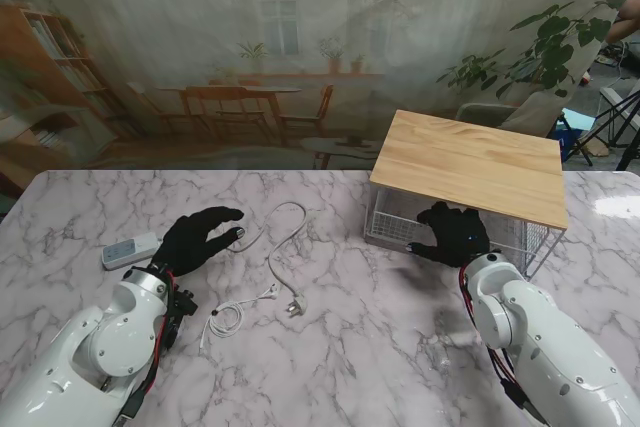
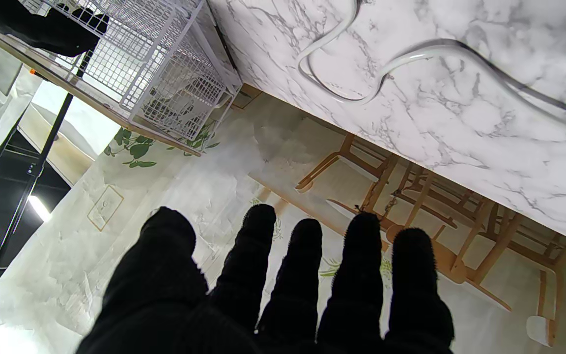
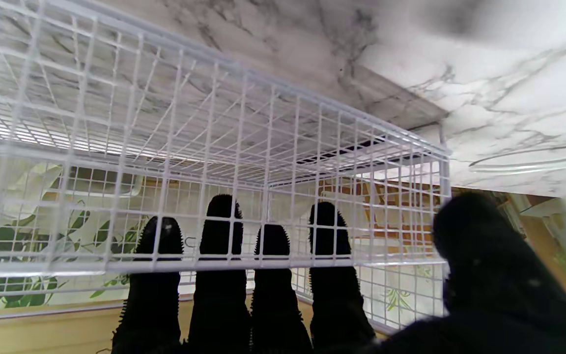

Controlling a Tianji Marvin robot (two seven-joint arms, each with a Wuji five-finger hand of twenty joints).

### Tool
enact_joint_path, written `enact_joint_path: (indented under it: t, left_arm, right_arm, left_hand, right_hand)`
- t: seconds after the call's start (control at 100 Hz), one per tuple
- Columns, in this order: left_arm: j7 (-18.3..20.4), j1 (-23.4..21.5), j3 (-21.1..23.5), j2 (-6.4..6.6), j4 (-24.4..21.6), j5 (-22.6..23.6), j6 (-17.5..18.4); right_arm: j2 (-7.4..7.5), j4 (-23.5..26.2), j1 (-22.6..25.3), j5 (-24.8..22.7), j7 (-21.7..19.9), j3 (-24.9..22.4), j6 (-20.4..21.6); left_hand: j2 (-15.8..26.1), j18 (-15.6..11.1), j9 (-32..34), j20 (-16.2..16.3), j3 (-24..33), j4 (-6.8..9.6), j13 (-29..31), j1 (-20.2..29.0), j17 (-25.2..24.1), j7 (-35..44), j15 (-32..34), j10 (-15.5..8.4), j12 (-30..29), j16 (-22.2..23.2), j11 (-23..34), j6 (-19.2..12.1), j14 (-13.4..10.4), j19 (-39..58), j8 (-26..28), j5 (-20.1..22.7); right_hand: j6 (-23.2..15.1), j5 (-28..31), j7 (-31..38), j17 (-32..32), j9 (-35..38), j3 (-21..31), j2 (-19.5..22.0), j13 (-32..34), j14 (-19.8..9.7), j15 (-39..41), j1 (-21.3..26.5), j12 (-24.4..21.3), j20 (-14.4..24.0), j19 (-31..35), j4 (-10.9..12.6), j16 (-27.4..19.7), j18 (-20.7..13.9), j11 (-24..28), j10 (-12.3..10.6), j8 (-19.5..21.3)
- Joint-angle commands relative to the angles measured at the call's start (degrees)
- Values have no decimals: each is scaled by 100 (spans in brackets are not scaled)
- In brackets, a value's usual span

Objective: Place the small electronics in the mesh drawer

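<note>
The right hand (image 1: 455, 234) hooks four fingers (image 3: 219, 236) inside the white wire mesh drawer (image 1: 400, 219), likely to pull it open. The left hand (image 1: 198, 238), spread and empty, hovers by the white cable (image 1: 285, 237).

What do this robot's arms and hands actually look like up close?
Both arms are made of smooth, rounded, glossy white shells, with bundles of black and red cables running along the wrists. The left hand and right hand each have five fingers covered in black, slightly fuzzy gloves. No markings are readable.
</note>
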State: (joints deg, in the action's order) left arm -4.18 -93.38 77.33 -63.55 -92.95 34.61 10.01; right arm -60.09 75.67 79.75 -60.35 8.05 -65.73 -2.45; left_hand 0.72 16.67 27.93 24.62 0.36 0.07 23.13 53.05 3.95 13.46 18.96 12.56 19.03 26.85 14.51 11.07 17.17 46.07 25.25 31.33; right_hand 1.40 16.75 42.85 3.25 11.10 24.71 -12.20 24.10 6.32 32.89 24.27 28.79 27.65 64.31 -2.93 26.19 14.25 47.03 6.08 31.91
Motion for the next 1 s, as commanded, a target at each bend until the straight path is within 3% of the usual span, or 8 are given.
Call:
enact_joint_path:
  t: [0.0,0.03,0.08,0.22,0.37,0.54,0.99]
  left_arm:
    - [86,15,-25,-1,15,2,8]
    - [85,17,-28,-1,18,3,7]
    - [85,19,-31,-1,21,0,5]
    - [85,25,-40,-2,26,-7,-2]
    - [84,30,-47,-3,33,-9,-2]
    - [85,32,-52,-3,36,-15,-6]
    - [97,47,-71,-2,48,-19,-22]
  right_arm:
    - [-49,-92,-46,38,21,44,-33]
    - [-56,-99,-57,83,10,65,-51]
    - [-54,-71,-52,125,-88,75,-61]
    - [-54,62,-1,296,-404,54,-73]
    - [-48,198,83,364,-553,4,-1]
    - [-29,530,295,381,-801,-124,82]
    - [24,1555,1139,288,-1325,-613,458]
  left_hand:
    - [216,-10,51,-56,-138,82,38,78,-68,9,6,-27,31,36,-25,27,-28,-91,50,91]
    - [216,-9,55,-56,-140,81,44,73,-68,10,9,-39,32,37,-22,14,-35,-91,50,92]
    - [213,-9,49,-56,-139,81,39,74,-68,10,7,-29,31,37,-25,23,-29,-92,50,90]
    - [216,-13,48,-58,-140,79,38,71,-71,9,6,-22,30,36,-25,26,-27,-97,50,87]
    - [226,-7,38,-59,-139,78,37,74,-70,7,3,-29,28,36,-31,24,-28,-100,49,82]
    - [228,-11,41,-59,-135,79,38,73,-74,9,3,-32,29,36,-29,24,-29,-101,49,88]
    - [234,-9,42,-55,-141,77,34,64,-72,8,2,-26,29,37,-28,22,-30,-98,48,83]
  right_hand:
    - [-404,49,486,142,35,612,-236,247,-125,691,334,300,615,442,178,324,165,355,-104,338]
    - [-529,78,688,275,110,1205,-379,332,-148,909,378,402,911,657,165,440,134,412,-125,462]
    - [-889,-94,1224,555,146,2043,-758,391,-167,1143,514,504,1260,969,-104,558,16,475,-132,204]
    - [-1646,-269,2168,1257,278,3076,-1384,592,-169,1666,1170,671,1614,1611,-399,810,-124,725,-140,395]
    - [-1982,86,2555,1898,600,3427,-1430,959,-225,2105,1883,828,1710,1953,-524,974,-225,979,-167,661]
    - [-1970,554,2680,2344,945,3571,-1318,1277,-56,2274,2449,852,1602,2060,-530,839,-196,1080,-83,949]
    - [-1825,1176,2589,2817,1452,4378,-1753,1745,84,2321,2709,869,1297,1996,-835,726,-39,1067,-35,1430]
